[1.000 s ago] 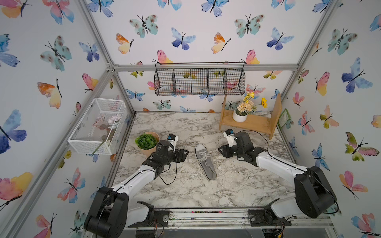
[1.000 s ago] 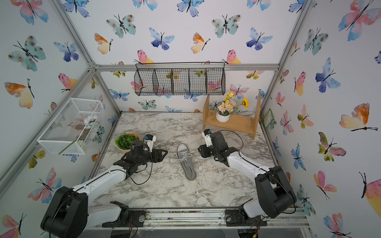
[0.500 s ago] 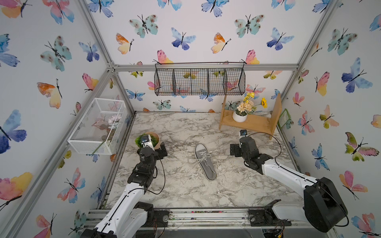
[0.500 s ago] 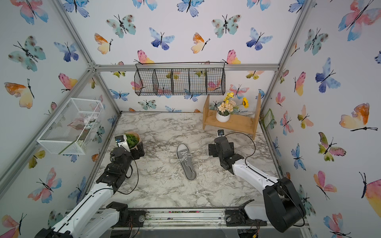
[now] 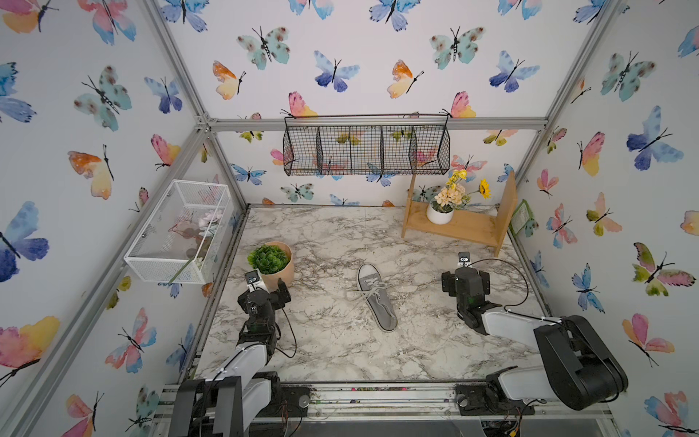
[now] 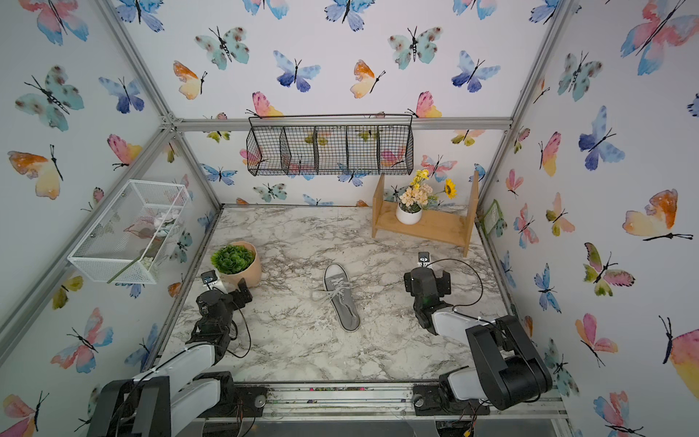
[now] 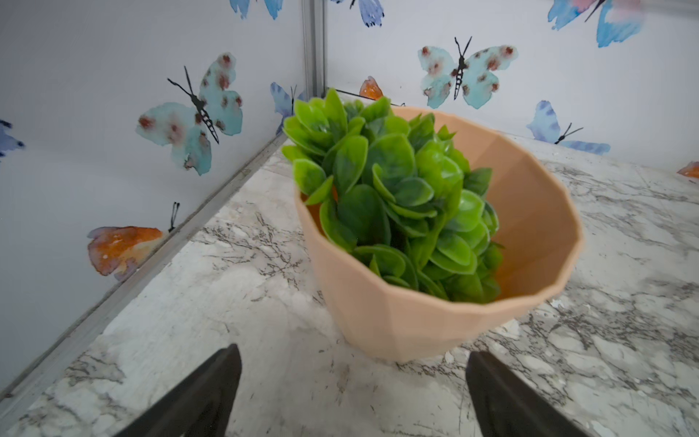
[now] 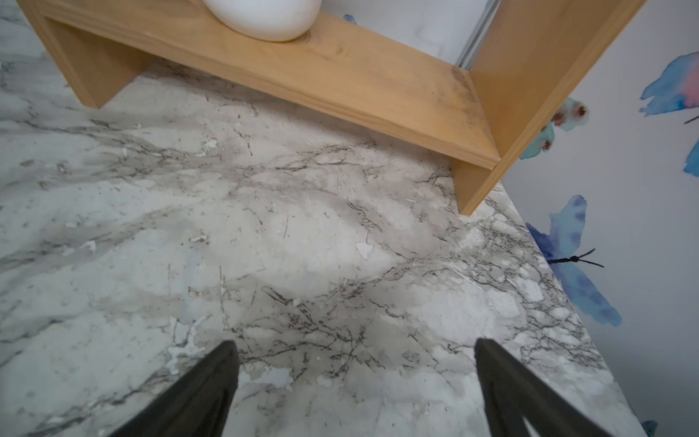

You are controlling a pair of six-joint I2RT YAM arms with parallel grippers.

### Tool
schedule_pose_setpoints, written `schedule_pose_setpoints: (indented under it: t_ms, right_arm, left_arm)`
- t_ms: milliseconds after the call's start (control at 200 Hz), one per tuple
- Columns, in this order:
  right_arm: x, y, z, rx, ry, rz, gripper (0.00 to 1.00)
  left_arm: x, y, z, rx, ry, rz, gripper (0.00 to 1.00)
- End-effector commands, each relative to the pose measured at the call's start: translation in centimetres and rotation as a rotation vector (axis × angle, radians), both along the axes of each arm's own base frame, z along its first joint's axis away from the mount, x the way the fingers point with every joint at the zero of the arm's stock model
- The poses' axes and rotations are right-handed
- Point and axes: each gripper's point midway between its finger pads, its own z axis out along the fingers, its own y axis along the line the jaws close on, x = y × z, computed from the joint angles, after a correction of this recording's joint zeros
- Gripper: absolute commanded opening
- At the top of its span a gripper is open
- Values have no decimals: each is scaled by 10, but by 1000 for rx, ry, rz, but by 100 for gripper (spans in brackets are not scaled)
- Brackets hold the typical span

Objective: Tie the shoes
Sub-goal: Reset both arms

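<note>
The shoe [image 5: 378, 302] [image 6: 343, 300], a grey sneaker with a white toe cap, lies alone mid-table in both top views, toe toward the back wall. Its white laces [image 5: 359, 295] cross the upper and trail onto the marble on its left. My left gripper [image 5: 270, 289] [image 6: 229, 291] stands open well left of the shoe, facing the plant pot [image 5: 280, 270]; its wrist view shows spread fingers [image 7: 212, 393] with the pot ahead of them. My right gripper [image 5: 465, 282] [image 6: 427, 282] is open far right of the shoe, empty over bare marble [image 8: 355, 342].
The tan plant pot [image 7: 416, 325] sits just ahead of my left gripper [image 7: 353, 351]. A wooden shelf [image 5: 461, 229] [image 8: 340, 72] with a white flower vase [image 5: 440, 216] stands at the back right. A black wire basket [image 5: 365, 151] and a white mesh basket [image 5: 177, 234] hang on the walls.
Both arms have drawn back from beside the shoe, left arm leftward, right arm rightward. Both grippers have opened wide. The shoe has stayed put.
</note>
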Motion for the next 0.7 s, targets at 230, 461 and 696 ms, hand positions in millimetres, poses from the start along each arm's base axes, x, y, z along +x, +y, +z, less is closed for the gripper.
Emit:
schedule_pose_setpoints:
  t_ms: [230,461,696]
  right_arm:
    - [8,11,47,84,-308,175,100]
    - [13,1,32,176,-352,215,99]
    - [26,-1,18,205,-249,216,99]
  left_arm:
    - [34,-36,41,10,-169,-286,99]
    - [41,-51,25,19,-167,-365,99]
    - [57,-46,17,65,-73,-274,99]
